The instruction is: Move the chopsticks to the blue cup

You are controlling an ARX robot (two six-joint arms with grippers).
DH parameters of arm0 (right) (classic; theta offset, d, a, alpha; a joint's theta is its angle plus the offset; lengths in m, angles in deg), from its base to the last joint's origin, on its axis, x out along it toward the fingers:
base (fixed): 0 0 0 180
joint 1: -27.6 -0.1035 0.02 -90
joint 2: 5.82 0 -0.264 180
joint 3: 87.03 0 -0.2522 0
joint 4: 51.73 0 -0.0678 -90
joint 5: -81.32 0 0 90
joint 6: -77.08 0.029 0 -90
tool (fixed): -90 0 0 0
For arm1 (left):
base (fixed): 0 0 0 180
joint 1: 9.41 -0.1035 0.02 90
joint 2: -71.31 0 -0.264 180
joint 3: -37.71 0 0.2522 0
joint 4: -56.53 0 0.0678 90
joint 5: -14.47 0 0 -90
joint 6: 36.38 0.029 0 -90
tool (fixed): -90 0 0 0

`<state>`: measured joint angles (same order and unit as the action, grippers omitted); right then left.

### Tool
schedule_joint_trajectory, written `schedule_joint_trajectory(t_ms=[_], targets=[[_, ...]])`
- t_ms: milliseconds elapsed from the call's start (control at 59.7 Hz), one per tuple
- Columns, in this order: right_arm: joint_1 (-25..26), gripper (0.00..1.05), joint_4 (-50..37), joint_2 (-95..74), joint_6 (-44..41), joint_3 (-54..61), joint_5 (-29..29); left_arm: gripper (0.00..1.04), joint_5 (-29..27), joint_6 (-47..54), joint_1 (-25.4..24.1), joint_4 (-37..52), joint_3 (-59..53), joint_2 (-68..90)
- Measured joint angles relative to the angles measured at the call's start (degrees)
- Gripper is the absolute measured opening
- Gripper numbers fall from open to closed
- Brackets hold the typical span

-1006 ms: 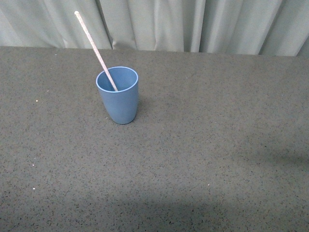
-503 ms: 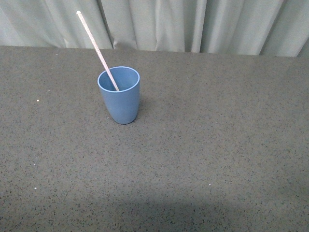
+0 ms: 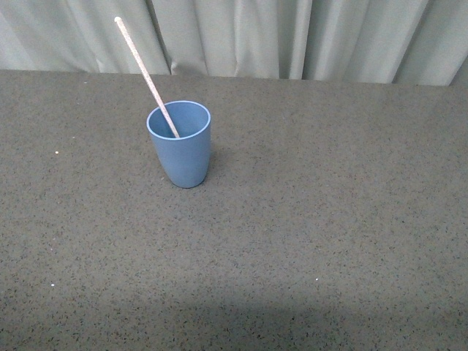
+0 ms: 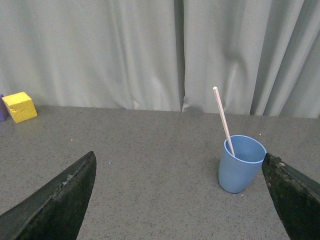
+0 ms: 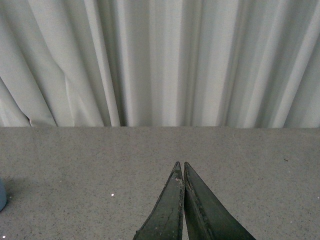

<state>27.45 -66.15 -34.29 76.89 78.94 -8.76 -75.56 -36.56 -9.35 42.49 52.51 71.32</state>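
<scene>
A light-blue cup (image 3: 179, 144) stands upright on a dark grey speckled tabletop (image 3: 307, 234), in front of pale pleated curtains (image 3: 292, 36). A single cream-white chopstick (image 3: 145, 74) sits inside the cup, its lower end down in the bowl and its upper end leaning out over the rim toward the robot's left and away toward the curtains; the rim is what props it at that slant. In the front view neither arm appears. In the left wrist view the left gripper (image 4: 180, 200) has its two dark fingers spread wide apart, empty, with the cup and chopstick between them but well apart from both, which suggests the arm is drawn back from the cup to leave the stick undisturbed. In the right wrist view the right gripper (image 5: 183, 200) has its fingers pressed together with nothing between them, pointing across bare table toward the curtains; only a sliver of the cup shows at that picture's edge. A yellow cube (image 4: 19, 106) lies far off near the curtains. Judged from this, the transfer looks done.
</scene>
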Motion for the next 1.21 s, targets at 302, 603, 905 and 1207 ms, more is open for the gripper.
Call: schedule_joint_trajectory(t_ms=[302, 603, 905, 1207], targets=[[0.00, 0.01, 8.63, 9.05, 0.00, 0.02, 0.04, 0.98, 0.00, 0.00, 0.02, 0.00, 0.00, 0.00], [0.00, 0.01, 14.38, 14.88, -0.02, 0.02, 0.04, 0.98, 0.00, 0.00, 0.00, 0.00, 0.00, 0.00], [0.00, 0.01, 20.00, 20.28, 0.00, -0.02, 0.07, 0.98, 0.02, 0.00, 0.02, 0.00, 0.00, 0.00], [0.00, 0.02, 28.09, 28.22, -0.04, -0.02, 0.15, 0.98, 0.00, 0.00, 0.02, 0.00, 0.00, 0.00]])
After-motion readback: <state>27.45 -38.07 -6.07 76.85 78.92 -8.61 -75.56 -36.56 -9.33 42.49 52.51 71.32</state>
